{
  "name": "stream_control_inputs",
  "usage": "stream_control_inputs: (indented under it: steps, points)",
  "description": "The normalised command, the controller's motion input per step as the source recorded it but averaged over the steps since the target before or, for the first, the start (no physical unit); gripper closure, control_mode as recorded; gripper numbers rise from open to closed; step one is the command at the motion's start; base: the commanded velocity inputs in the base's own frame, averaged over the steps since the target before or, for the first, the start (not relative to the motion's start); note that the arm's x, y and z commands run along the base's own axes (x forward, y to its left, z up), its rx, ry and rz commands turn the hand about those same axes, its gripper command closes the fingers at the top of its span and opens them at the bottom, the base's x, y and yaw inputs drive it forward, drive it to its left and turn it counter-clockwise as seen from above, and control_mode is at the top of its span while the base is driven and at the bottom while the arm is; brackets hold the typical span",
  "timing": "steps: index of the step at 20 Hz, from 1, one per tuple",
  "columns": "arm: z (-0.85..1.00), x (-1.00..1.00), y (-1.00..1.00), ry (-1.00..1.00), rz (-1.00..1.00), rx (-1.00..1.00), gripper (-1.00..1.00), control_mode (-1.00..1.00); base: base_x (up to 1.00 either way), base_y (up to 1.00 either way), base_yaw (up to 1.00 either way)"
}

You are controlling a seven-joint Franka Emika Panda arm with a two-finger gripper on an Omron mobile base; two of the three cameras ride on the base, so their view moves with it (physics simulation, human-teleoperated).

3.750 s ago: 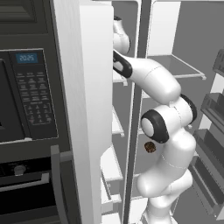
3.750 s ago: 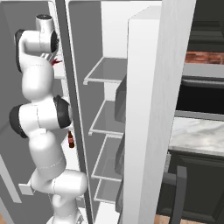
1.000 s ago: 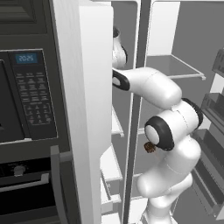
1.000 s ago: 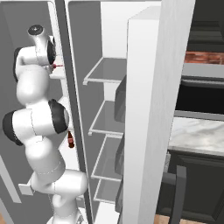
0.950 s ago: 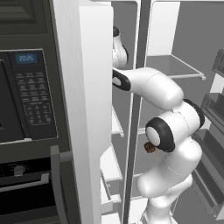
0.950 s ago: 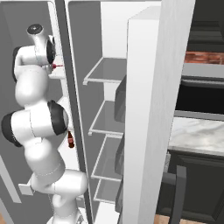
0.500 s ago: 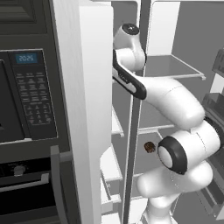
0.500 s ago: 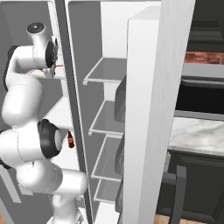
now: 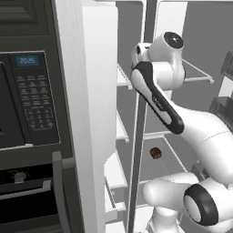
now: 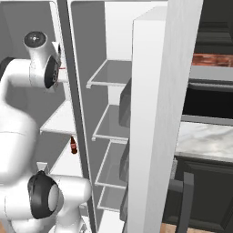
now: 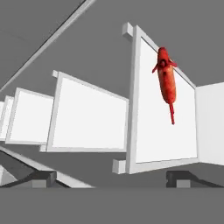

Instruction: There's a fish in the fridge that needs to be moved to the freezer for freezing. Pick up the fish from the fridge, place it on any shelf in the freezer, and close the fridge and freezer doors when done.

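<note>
The red fish [image 11: 167, 83] lies on a white freezer shelf [image 11: 148, 131], tail toward me in the hand view. My gripper [image 11: 113, 177] hangs open a short way in front of that shelf, with nothing between its fingertips [image 11: 43, 177]. A red sliver of the fish [image 10: 62, 68] shows beside my hand in the right base view. The freezer [image 9: 120, 132] with its short white shelves and the fridge [image 10: 109, 73] with broad shelves both stand open. The freezer door [image 9: 98, 113] is swung out on the left, the fridge door [image 10: 154, 113] on the right.
A black wall oven with keypad [image 9: 32, 95] stands left of the freezer door. A marble counter [image 10: 205, 141] lies right of the fridge door. A small dark brown bottle [image 9: 155, 153] sits low near the divider [image 9: 141, 113]. More white shelves [image 11: 87, 118] run to the left.
My wrist has drawn back out of the freezer and the elbow has swung down to the right. The fish stays on its shelf and the gripper has stayed open.
</note>
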Motion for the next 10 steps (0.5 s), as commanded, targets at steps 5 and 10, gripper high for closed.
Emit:
stream_control_inputs:
  steps: [5, 10]
  points:
    - [0.21, -0.55, -0.40, -0.19, -0.30, 0.06, -1.00, -1.00, 0.00, 0.00, 0.00]
    - [0.32, -0.69, -0.34, -0.02, -0.39, 0.23, -1.00, -1.00, 0.00, 0.00, 0.00]
